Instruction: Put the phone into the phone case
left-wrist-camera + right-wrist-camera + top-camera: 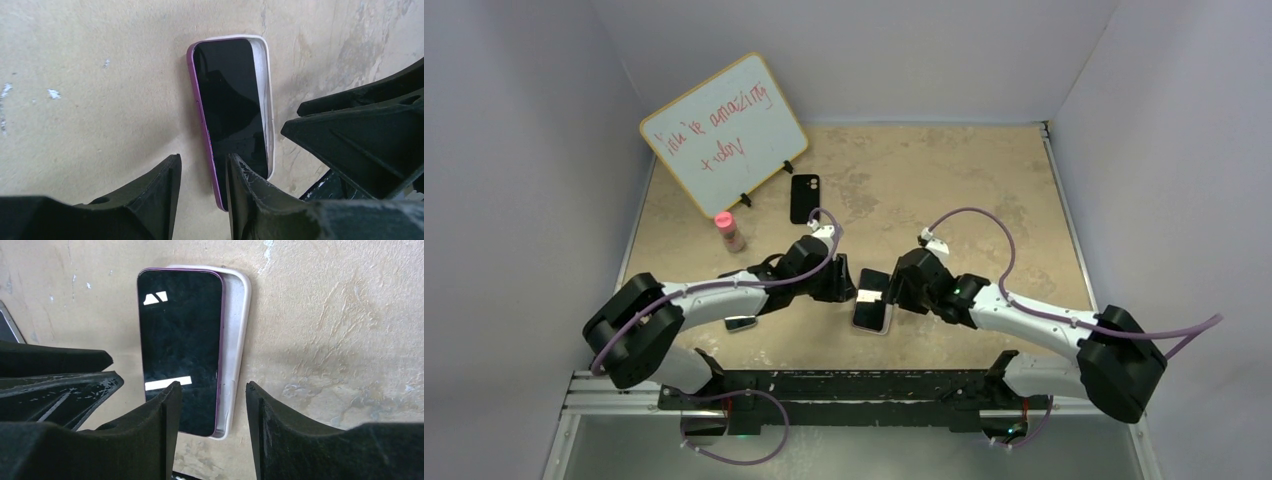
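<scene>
A phone (871,300) lies screen up near the middle of a beige table (984,180), a little toward the near edge, with a robot gripper on either side of it. The phone sits only partly in its case (235,340). It is shifted left, so a strip of the case floor and the right wall show beside it, and its left edge appears to ride on or over the left wall. The main risk is a lopsided push. Pressing down on one side could tip the phone or skate it out of the case, since the glass looks slick and nothing visibly pins the case to the table. The pair could also slide away together, or the wall, if soft, could fold under the phone's edge instead of wrapping it. The left gripper (203,165) hovers at the phone's near end with fingers slightly spread, holding nothing. The right gripper (212,390) is spread wider over the near right corner, also empty. Whether any finger touches the glass cannot be told. The phone is slim, with a glossy black screen and a thin purple rim. The case is a whitish shell with rounded corners.
</scene>
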`<control>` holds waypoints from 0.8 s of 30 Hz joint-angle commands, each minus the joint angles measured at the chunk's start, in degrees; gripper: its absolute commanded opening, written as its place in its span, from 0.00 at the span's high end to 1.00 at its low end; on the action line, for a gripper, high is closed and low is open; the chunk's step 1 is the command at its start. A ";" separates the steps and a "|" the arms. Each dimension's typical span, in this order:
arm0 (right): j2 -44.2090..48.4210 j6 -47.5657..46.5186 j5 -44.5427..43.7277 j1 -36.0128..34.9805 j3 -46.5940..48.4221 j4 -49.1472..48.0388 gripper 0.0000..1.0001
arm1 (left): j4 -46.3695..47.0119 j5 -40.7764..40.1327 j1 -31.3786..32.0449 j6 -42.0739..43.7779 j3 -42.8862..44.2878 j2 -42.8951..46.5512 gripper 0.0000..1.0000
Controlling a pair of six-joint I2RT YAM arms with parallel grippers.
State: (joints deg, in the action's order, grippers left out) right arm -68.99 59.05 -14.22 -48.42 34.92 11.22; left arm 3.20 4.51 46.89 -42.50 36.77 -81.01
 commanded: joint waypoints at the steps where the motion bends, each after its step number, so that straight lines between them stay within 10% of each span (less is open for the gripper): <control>1: 0.04 -1.56 5.00 2.39 -2.62 -4.80 0.47 | 5.27 4.09 -0.22 1.71 2.01 -3.08 0.61; 13: -0.44 -1.98 13.96 7.08 -11.26 -18.39 0.50 | 9.44 8.55 -0.12 1.09 1.46 -6.78 0.68; 24: -2.13 -2.74 15.51 7.39 -12.36 -22.03 0.53 | 12.92 12.11 1.88 -1.22 2.75 -8.80 0.97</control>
State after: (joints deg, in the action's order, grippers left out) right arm -70.17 57.58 -0.19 -41.54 23.16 -7.90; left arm 12.01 13.78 47.29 -42.70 36.88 -89.41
